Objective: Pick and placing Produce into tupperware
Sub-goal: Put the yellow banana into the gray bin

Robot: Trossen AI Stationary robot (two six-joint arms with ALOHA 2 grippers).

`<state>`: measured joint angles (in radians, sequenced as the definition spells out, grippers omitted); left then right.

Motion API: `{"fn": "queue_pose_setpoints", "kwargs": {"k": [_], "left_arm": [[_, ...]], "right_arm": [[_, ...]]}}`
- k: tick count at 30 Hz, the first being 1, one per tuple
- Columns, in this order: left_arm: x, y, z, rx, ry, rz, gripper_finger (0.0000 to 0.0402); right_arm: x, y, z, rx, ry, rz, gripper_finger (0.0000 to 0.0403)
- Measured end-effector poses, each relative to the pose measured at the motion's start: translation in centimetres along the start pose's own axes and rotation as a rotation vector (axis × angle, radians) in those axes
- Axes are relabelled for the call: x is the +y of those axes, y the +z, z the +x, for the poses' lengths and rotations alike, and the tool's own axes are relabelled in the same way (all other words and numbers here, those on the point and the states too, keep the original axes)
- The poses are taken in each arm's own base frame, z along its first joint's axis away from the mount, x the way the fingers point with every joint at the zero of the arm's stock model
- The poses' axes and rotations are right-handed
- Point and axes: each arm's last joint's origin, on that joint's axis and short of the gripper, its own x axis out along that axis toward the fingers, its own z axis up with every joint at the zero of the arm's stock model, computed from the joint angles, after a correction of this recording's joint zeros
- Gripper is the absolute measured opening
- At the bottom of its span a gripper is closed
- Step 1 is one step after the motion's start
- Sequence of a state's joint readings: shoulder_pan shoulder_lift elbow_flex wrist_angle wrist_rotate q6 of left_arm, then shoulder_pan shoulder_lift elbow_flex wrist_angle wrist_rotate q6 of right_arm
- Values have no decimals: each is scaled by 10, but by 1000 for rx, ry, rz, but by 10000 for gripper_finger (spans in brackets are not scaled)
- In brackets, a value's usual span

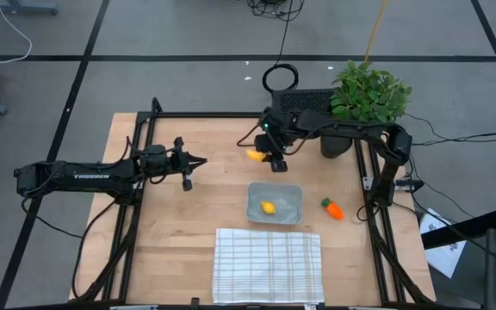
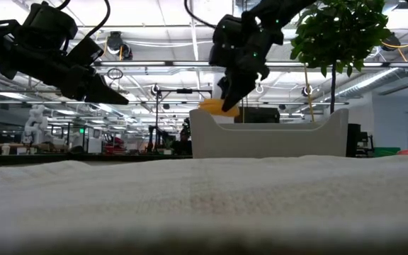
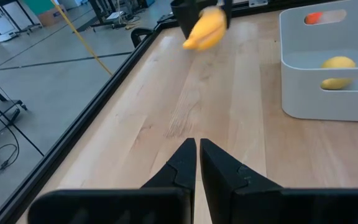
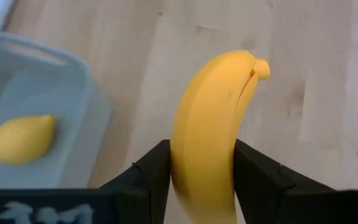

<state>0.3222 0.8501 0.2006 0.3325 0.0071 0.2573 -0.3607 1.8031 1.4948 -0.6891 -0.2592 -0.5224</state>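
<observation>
"TROSSEN" reads on the left arm (image 1: 84,175), jaws clenched; right gripper (image 1: 274,159) grasps the banana (image 4: 211,124) above bare surface (image 1: 188,232) beside the tupperware (image 1: 293,205)

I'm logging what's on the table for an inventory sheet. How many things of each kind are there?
Produce: 3 (banana, lemon, carrot)
Tupperware: 1
Checked cloth: 1
Potted plant: 1
Total: 6
</observation>
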Motion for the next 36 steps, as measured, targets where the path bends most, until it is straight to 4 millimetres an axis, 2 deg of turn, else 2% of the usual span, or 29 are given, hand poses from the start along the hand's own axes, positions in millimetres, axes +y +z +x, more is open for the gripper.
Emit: {"fn": "queue_pose_setpoints", "kwargs": {"k": [6,12,36], "left_arm": [[0,0,0,1,-1,-4,26],[0,0,0,0,0,-4,26],[0,0,0,0,0,-4,26]], "right_arm": [[21,12,-19,-45,3,-66,137],[38,16,-34,-47,22,-97,138],[97,13,-25,144,207,-256,137]]}}
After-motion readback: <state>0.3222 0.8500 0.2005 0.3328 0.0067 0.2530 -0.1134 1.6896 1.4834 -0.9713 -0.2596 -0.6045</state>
